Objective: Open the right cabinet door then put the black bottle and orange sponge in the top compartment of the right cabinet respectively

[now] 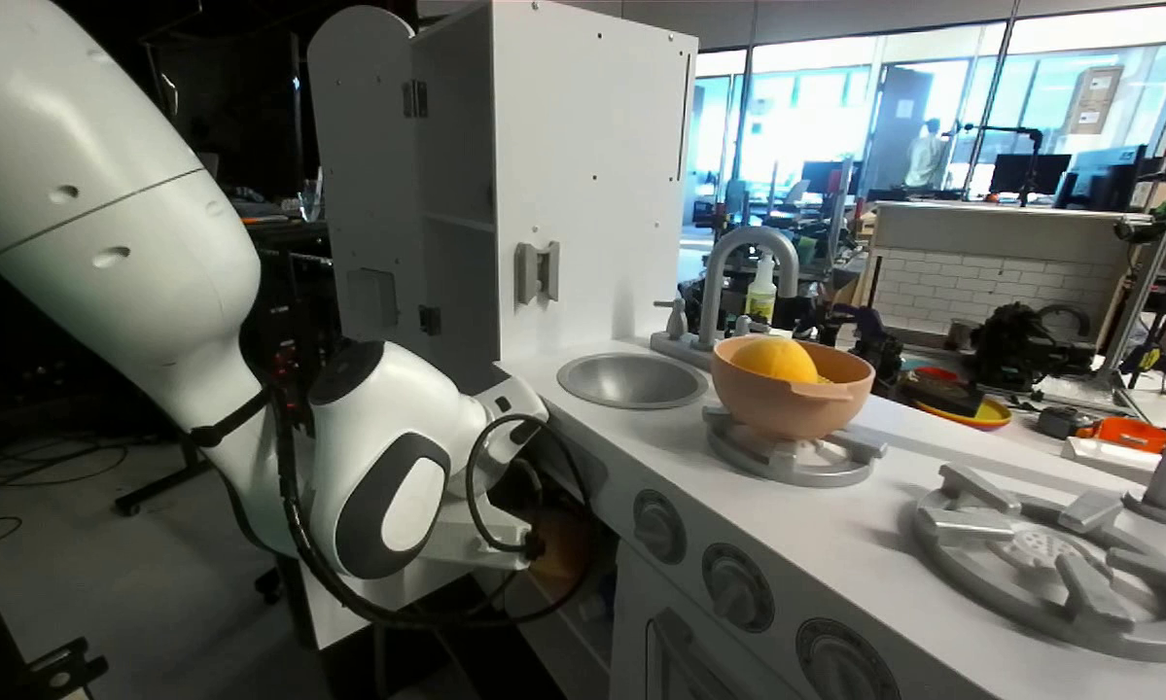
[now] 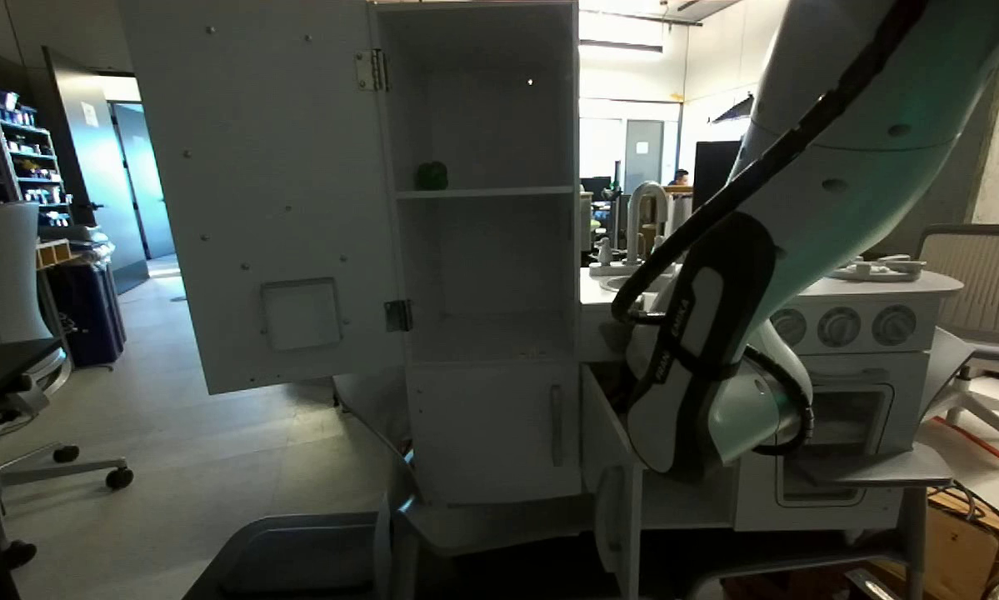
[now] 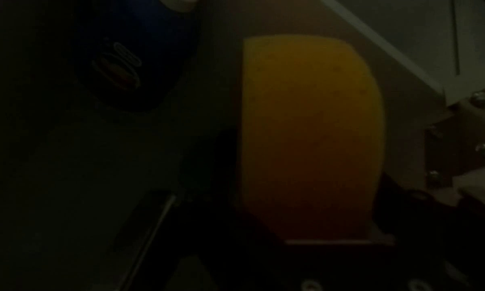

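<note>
The orange sponge [image 3: 311,121] stands between my gripper's [image 3: 307,182] fingers in the very dark wrist view. It reaches back close to the palm, and the fingers stand open around it. A dark bottle [image 3: 133,52] with a small label stands at the upper left of that view, inside the same compartment, apart from the sponge. The lower cabinet door [image 2: 601,442] below the sink is swung open in an exterior view. My hand reaches into that cabinet. The fingers, sponge and bottle cannot be made out in the exterior views. A door hinge [image 3: 464,141] shows at the right.
The tall cabinet door [image 2: 274,208] stands wide open beside its shelves. A small green object [image 2: 432,175] sits on the shelf [image 2: 499,193]. A bowl [image 1: 796,389] holding a yellow-orange item stands on a burner beside the sink [image 1: 631,379]. The counter front [image 1: 719,525] is close to my wrist.
</note>
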